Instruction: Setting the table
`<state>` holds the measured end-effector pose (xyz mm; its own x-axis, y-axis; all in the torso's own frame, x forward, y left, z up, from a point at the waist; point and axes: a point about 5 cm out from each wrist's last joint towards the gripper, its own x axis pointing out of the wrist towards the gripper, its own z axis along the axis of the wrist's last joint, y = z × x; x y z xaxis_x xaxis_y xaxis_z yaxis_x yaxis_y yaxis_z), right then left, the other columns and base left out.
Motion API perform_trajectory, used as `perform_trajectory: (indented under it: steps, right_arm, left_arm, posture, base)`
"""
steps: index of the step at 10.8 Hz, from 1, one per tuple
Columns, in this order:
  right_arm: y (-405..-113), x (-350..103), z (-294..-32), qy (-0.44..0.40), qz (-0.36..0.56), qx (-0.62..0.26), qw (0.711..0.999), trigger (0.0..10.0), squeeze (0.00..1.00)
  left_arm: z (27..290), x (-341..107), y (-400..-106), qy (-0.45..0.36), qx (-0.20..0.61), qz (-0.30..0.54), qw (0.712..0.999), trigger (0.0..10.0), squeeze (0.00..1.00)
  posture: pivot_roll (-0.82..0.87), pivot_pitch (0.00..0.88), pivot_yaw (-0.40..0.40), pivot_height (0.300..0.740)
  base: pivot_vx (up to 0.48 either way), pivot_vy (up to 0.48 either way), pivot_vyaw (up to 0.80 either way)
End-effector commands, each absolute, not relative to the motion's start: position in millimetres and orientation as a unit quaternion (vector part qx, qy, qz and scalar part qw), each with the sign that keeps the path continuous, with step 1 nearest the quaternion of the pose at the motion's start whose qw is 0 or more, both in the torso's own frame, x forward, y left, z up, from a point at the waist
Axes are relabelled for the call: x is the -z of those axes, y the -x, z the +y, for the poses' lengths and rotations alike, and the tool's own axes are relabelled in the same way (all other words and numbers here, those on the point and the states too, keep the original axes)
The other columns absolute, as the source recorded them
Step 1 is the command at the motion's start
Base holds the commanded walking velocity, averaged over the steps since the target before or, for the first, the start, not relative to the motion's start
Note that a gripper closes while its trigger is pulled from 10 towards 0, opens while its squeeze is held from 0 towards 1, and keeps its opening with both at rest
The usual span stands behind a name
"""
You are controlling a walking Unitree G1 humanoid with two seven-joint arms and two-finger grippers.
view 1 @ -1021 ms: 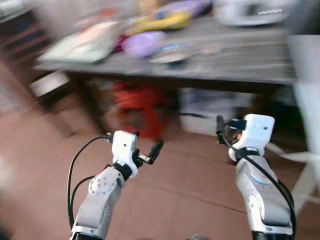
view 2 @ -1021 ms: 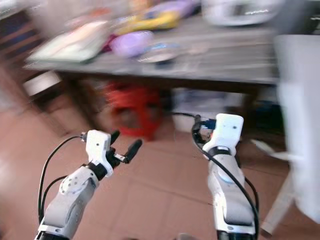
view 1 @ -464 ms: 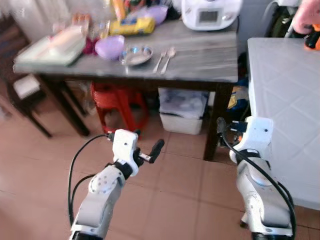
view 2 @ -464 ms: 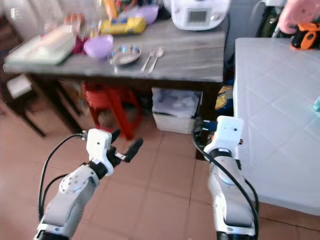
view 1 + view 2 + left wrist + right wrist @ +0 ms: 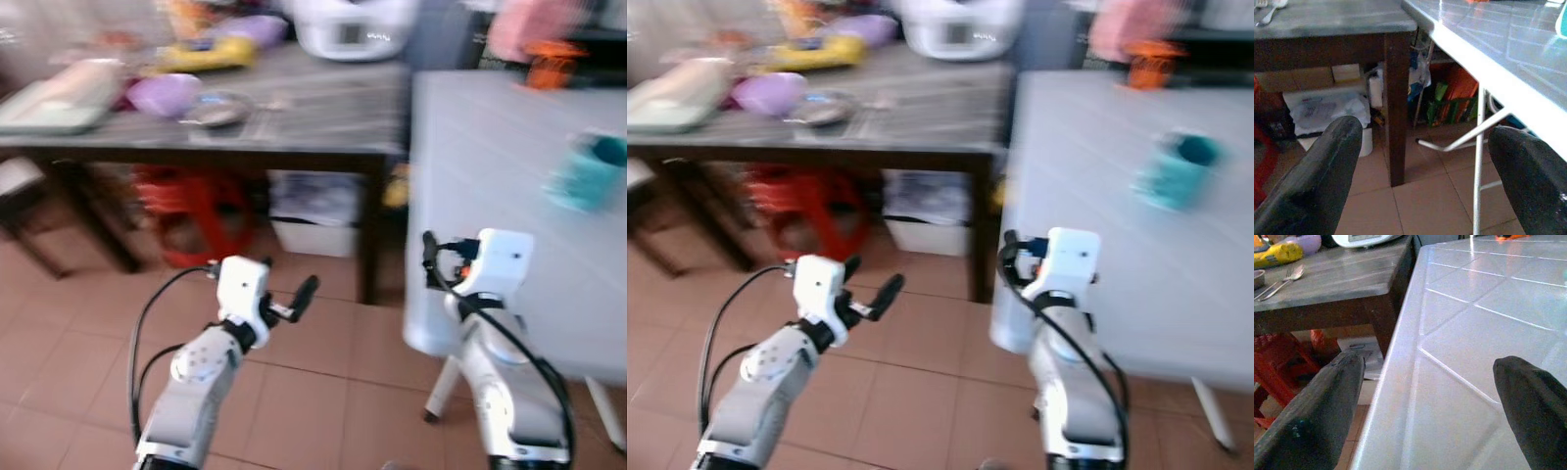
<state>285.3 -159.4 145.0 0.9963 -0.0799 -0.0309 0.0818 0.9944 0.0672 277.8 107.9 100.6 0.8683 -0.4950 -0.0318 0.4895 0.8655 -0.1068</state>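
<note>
— Starting nearest: what are the arms doing?

— Both are raised before the body the left over the tiled floor (image 5: 323, 392), the right over the white table. The left end effector (image 5: 1420, 166) has its two black fingers spread wide with nothing between them, and so has the right end effector (image 5: 1425, 401), which looks out along the white tabletop (image 5: 1474, 333).

— And the things to lay out?

— They lie on the dark wooden tabletop (image 5: 294, 117), well apart from both arms. A fork (image 5: 1271, 281) and a spoon (image 5: 1290, 273) lie side by side, near a small metal bowl (image 5: 216, 110) and a lilac bowl (image 5: 162, 95).

— How would they handle?

— My guess is that the cutlery is light, stiff and slippery. Lying flat, it leaves little for the fingers to get under, so I would pinch each piece across the middle of its handle. The metal bowl looks light and hard, best taken by its rim. The lilac bowl could be plastic, but I cannot be sure.

— The room beyond?

— A red stool (image 5: 186, 211) and a storage box (image 5: 313, 211) stand under the wooden tabletop. On the white one stands a teal cup (image 5: 1176, 171). Farther back are a yellow packet (image 5: 211, 54) and a white appliance (image 5: 348, 24). All of this is blurred.
</note>
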Motion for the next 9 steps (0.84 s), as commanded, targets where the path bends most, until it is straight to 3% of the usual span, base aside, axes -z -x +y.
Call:
perform_trajectory:
  steps: [1,8,9]
  right_arm:
    - [-285.9,-147.7,-157.8,-0.029,0.010,0.040,0.999,10.0,0.00]
    - [-284.2,-151.0,-166.7,-0.019,-0.006,0.060,0.998,10.0,0.00]
    - [-283.3,-149.9,-168.7,-0.019,-0.004,0.063,0.998,10.0,0.00]
  left_arm:
    - [110.3,-100.2,-277.5,0.041,0.252,0.030,0.966,10.0,0.00]
    - [108.5,-104.9,-279.7,0.046,0.253,0.015,0.966,10.0,0.00]
    - [108.5,-104.6,-279.8,0.047,0.254,0.017,0.966,10.0,0.00]
  posture:
    - [-0.11,0.100,0.145,0.740]
    - [-0.11,0.102,0.146,0.740]
    - [-0.12,0.104,0.147,0.740]
  base:
    - [0.000,0.000,0.00]
    - [0.000,0.000,0.00]
    - [0.000,-0.375,0.00]
